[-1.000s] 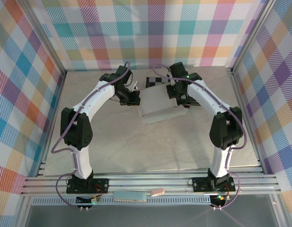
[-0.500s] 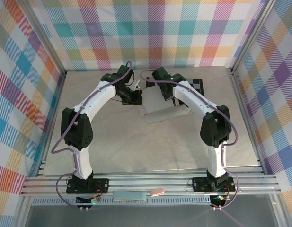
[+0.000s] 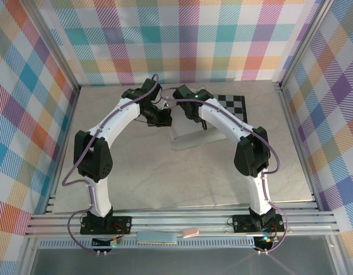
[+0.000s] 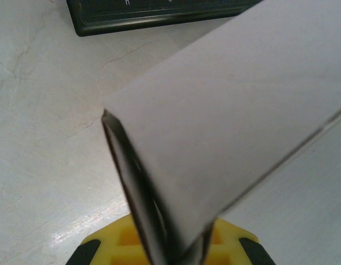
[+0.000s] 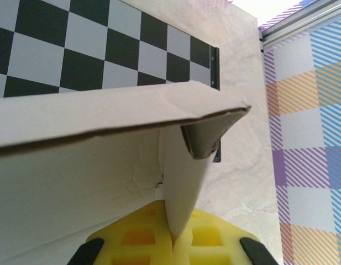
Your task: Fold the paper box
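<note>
Starting at the left, I am seeing the left gripper point(image 4: 171, 255) clamping down on a thin edge of the paper box point(image 3: 190, 136). In its wrist camera a pale panel is rising from between the yellow fingers and slanting up toward the right.

From overhead, the box is lying on the table point(image 3: 136, 172) toward the far side, in the middle, between the two wrists. Its long axis is running left to right, and its near edge is tilting slightly away toward the right. The left gripper is sitting at the box's far left corner, and the right gripper point(image 5: 173, 243) is sitting over its far edge, just right of the left one.

In the right wrist camera, that gripper is pinching an upright flap between its pads, jaws closed on the cardboard, while a wider panel is folding across above it. The chessboard point(image 3: 233, 104) is lying just beyond the box, off to its right; whether they are touching I cannot tell.
</note>
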